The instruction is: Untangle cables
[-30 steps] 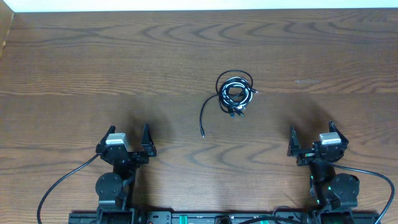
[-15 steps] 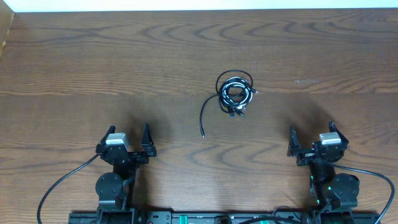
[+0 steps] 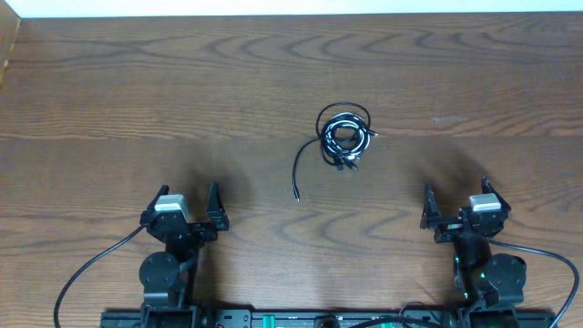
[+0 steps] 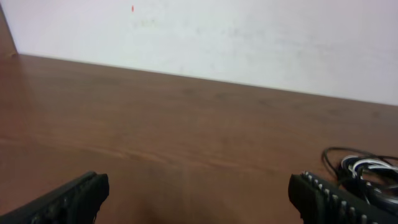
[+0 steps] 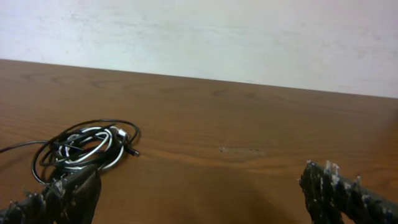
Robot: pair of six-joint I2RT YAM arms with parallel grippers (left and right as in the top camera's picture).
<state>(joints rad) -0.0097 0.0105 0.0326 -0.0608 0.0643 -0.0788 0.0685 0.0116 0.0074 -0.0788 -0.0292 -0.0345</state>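
Note:
The cables (image 3: 344,136) lie as one small tangled bundle on the wooden table, a few black cords and one white, with a black tail curving down-left to a plug end (image 3: 296,195). The bundle also shows at the right edge of the left wrist view (image 4: 367,174) and at the left of the right wrist view (image 5: 84,148). My left gripper (image 3: 187,210) is open and empty near the front left, well short of the bundle. My right gripper (image 3: 455,205) is open and empty near the front right.
The wooden table (image 3: 182,91) ends at a white wall along the far edge (image 3: 291,7). Thick black arm cables (image 3: 86,273) run along the front edge beside both arm bases.

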